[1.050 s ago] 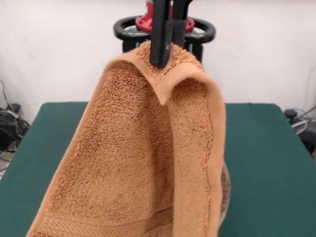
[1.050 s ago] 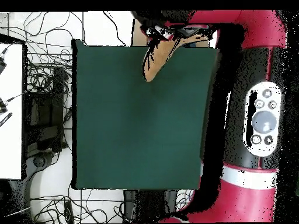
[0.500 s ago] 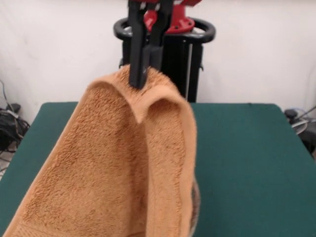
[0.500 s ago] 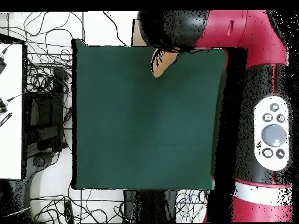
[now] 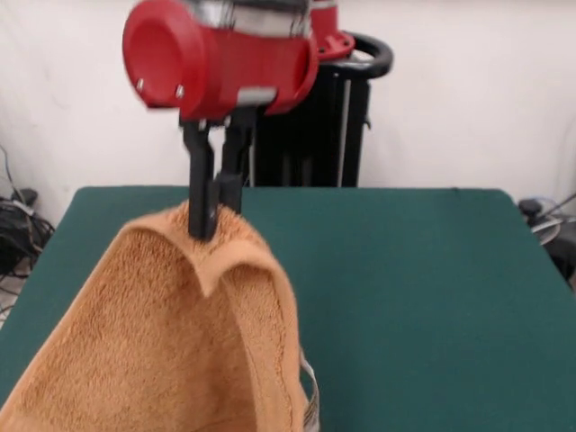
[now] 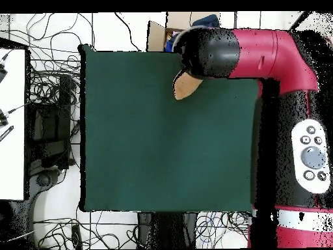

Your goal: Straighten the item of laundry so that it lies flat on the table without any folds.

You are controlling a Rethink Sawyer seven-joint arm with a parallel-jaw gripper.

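I've got my claw (image 5: 203, 225) pinched tight on the towel (image 5: 171, 342) by its top edge, letting it hang open above the table (image 5: 432, 297) so gravity drops the folds.

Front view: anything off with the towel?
Not flat. The towel hangs from the gripper, pinched at its top edge and draped in a tent shape, one side folded over. The table is otherwise bare.
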